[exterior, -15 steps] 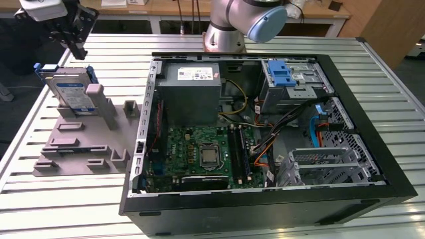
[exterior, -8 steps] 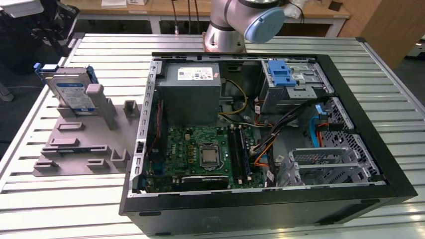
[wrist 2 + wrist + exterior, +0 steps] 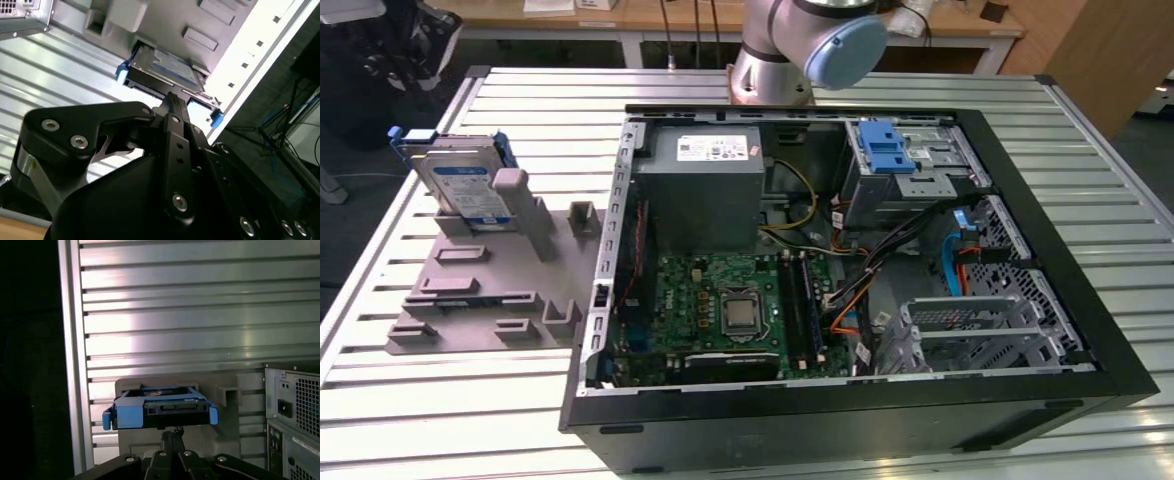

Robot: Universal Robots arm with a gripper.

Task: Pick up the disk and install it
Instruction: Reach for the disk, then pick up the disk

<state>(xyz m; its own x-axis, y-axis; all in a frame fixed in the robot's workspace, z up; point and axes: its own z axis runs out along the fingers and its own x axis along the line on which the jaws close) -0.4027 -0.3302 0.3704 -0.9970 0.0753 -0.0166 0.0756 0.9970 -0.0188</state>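
- Black pincer (image 3: 171,97) is closest to the lens in both wrist views (image 3: 171,432). Its fingers look pressed together at the tips and hold nothing.
- The pincer tips point at the flat silver hard drive with a blue-and-white label and blue plastic carrier frame (image 3: 162,67). There is a gap between them, no contact.
- In the first wrist view the disk (image 3: 160,407) shows its connector end, with a blue frame tab sticking out on each side.
- In the exterior view the disk (image 3: 460,180) stands on edge, label side out, in the grey moulded plastic fixture (image 3: 480,300). It is not installed.
- The fixture lies flat on the ribbed metal surface (image 3: 427,400), along the edge on the exterior view's left. The disk sits at the fixture's far end, towards that far corner.
- The open black computer case (image 3: 854,420) sits mid-surface, just beside the fixture and stretching towards the edge on the exterior view's right.
- Inside the case are the grey metal power supply box with a white sticker (image 3: 707,190) and the silver drive cage with a blue plastic latch (image 3: 907,160).
- The grey robot arm joint with a blue cap (image 3: 801,50) is at the far edge, behind the case.
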